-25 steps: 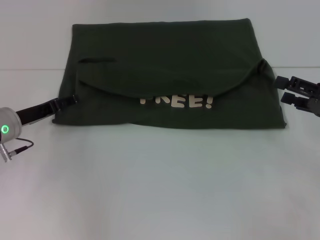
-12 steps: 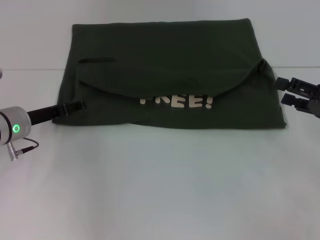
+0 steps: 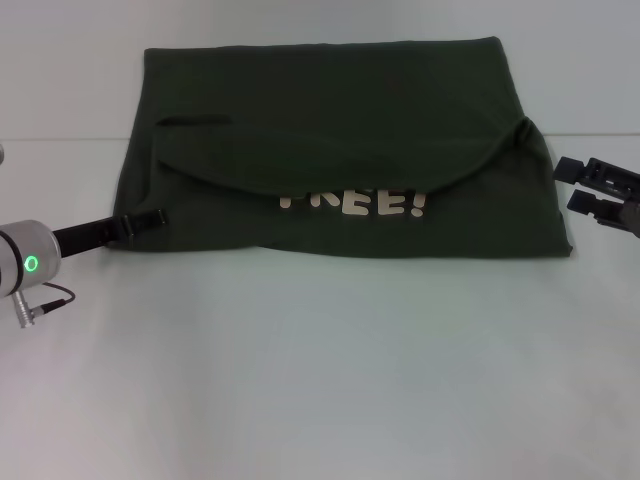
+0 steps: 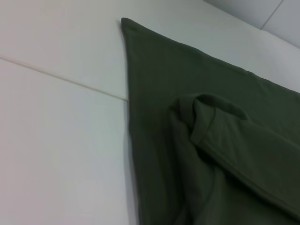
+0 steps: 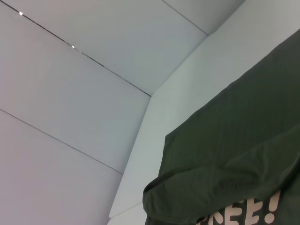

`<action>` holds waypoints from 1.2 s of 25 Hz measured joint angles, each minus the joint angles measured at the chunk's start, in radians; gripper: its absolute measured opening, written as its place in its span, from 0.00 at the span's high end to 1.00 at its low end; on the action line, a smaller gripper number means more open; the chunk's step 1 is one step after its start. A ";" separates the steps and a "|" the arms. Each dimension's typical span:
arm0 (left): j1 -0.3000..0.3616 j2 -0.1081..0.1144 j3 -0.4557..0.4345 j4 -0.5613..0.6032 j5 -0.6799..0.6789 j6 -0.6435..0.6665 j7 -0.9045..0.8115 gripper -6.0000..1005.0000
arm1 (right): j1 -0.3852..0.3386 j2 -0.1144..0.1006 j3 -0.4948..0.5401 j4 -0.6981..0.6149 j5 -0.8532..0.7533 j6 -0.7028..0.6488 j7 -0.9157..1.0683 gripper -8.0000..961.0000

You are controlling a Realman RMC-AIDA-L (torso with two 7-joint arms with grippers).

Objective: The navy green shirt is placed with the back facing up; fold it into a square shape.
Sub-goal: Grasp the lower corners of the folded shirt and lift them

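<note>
On the white desk the left gripper is seen at the near left edge of the navy green shirt, its jaws open, while the right gripper, jaws parted and empty, is held just beside the shirt's right edge, the shirt being spread folded across the far middle.

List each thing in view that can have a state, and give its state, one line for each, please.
navy green shirt: lies flat on the table, partly folded, a curved flap over the top of the pale lettering.
left gripper: at the shirt's left near corner, low at the cloth edge.
right gripper: open, just off the shirt's right edge, holding nothing.
table: white, bears the shirt.
</note>
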 joint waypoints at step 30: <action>0.000 -0.027 0.017 0.069 0.101 -0.026 -0.093 0.76 | 0.010 -0.003 0.026 0.012 0.002 -0.004 0.003 0.04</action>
